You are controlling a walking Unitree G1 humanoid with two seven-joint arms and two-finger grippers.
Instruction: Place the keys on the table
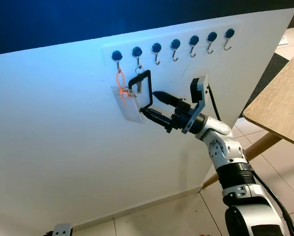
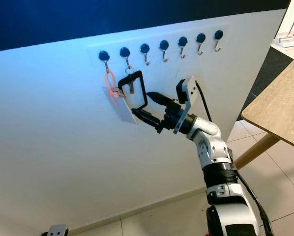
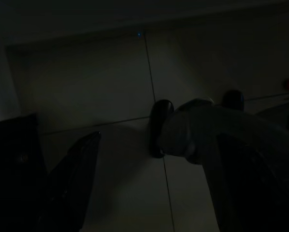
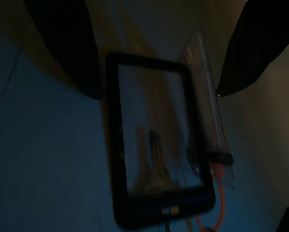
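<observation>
A white wall [image 1: 63, 147] with a row of hooks [image 1: 175, 46] is seen beside the wooden bench [image 1: 279, 103]. The keys [image 1: 137, 87] hang from a hook, just in front of the right gripper [image 1: 151, 103], whose fingers are spread apart and empty.

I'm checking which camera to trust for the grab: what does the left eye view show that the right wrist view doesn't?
Left eye view alone: the row of hooks, the wooden table at the robot's right, and the right gripper on its silver arm. Right wrist view alone: a close look between the fingers. Both: the black rectangular frame, the clear card holder and the orange cord.
</observation>
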